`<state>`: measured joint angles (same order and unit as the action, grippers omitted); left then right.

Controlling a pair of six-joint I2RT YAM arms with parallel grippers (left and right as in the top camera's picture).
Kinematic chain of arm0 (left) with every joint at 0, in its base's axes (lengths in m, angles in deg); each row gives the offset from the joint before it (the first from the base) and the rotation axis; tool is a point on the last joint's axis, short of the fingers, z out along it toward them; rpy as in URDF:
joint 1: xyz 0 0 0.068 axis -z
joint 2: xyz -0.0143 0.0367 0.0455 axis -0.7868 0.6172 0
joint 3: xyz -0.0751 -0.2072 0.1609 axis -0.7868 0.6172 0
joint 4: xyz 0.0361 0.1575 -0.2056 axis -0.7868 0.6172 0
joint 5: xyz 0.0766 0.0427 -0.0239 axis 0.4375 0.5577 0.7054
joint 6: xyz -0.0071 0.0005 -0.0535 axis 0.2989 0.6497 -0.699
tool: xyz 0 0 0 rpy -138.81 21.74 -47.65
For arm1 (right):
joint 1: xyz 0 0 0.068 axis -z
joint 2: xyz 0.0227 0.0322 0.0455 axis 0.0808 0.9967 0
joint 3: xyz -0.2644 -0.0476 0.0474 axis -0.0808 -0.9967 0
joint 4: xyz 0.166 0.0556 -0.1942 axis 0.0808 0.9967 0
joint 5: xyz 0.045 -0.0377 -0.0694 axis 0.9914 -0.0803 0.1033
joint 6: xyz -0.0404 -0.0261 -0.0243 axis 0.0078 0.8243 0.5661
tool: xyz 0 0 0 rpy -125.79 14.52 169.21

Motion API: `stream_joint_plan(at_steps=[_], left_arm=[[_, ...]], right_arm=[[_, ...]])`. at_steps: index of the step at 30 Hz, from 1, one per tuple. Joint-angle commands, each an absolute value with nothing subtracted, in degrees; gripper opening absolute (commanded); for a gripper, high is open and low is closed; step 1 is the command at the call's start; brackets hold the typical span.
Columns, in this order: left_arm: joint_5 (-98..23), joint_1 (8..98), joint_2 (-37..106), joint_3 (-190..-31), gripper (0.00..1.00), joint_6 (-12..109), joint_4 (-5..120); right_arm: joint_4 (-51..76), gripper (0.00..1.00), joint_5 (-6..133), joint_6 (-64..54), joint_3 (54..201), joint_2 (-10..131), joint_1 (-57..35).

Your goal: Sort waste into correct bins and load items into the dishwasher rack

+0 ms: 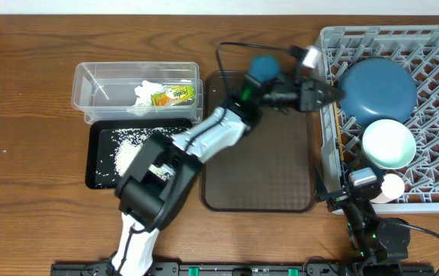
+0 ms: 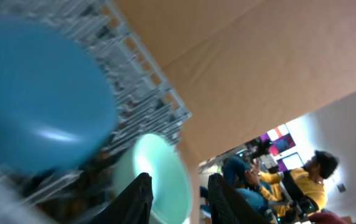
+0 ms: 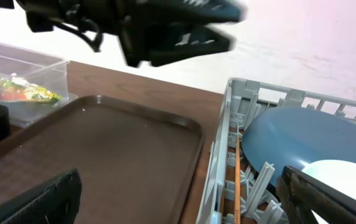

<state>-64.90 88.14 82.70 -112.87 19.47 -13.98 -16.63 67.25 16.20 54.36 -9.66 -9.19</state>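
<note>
Sorting appears nearly complete. The left claw, jaws apart and empty, hangs at the rack edge; the blue bowl lies just ahead of it, a pale bowl beside that, and one chopstick along the rack wall. Behind this claw, the tissue and wrapper sit in the clear tub, and the rice in the black tray. The right claw, jaws apart, holds nothing; the small round item near it is possibly the cup; the second chopstick is unseen.
</note>
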Motion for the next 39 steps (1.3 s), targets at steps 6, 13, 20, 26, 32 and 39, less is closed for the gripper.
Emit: stream_joint_plan(at_steps=[6, 13, 20, 26, 32, 39], left_arm=[[-55.7, 78.8, 66.8, -114.6, 0.33, 47.5, 27.7], [-19.0, 74.8, 50.2, -114.6, 0.33, 54.7, 67.4], [-6.0, 69.4, 37.2, -114.6, 0.45, 54.7, 88.6], [-6.0, 62.7, 28.5, -114.6, 0.65, 53.0, 96.7], [-6.0, 60.9, 24.0, -114.6, 0.82, 53.0, 96.9], [-6.1, 60.9, 23.6, -114.6, 0.88, 53.0, 96.7]], right_arm=[[-16.6, 0.99, 67.3, 16.8, 54.2, -10.0, -8.5], [-18.1, 0.99, 68.5, 16.3, 54.2, -10.0, -8.5], [-19.4, 0.99, 77.4, 13.1, 54.1, -10.0, -8.5], [-17.7, 0.99, 81.0, 6.7, 54.4, -10.0, -8.5], [-12.4, 0.99, 80.1, 2.0, 62.3, -8.8, -8.5], [18.5, 0.99, 68.6, 5.6, 89.1, 6.9, -8.5]])
